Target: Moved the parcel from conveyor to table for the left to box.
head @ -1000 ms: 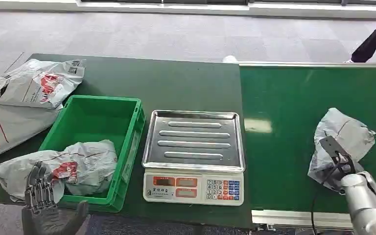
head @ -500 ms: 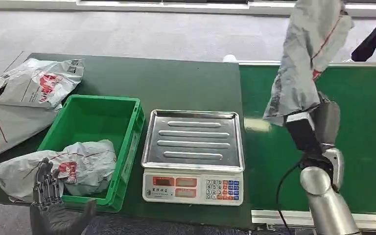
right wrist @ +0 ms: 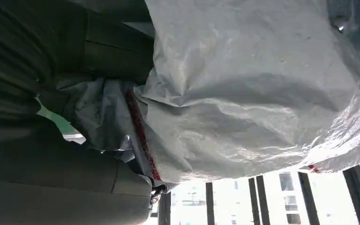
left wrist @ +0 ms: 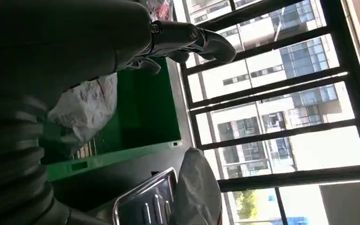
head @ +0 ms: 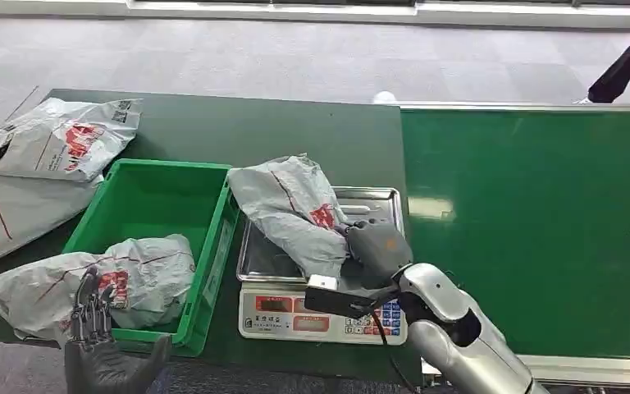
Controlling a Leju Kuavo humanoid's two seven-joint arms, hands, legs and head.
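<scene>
You had the parcel [head: 295,209] off the conveyor [head: 533,222] by this moment: a second earlier it lay on the green belt under your right hand [head: 375,250], half a second earlier it swung high above the belt, and now it lay draped across the steel tray of the scale [head: 324,316], its far end reaching toward the rim of the green bin [head: 221,238]. The right hand was closed on the parcel's near end; the right wrist view showed the grey film bunched against the thumb and palm, so the hold was not yet let go.

Your left hand [head: 98,349] rose slightly over that second but stayed low at the counter [head: 295,135] edge, fingers spread and upright, holding nothing. It stood just beside the other grey bag [head: 131,279] that slumped over the bin's near wall.

By my judgement, the carry was nearly finished, and what remained was to release the parcel so the left hand could take it to the bin. The limp film may drag or cling when the fingers part.
</scene>
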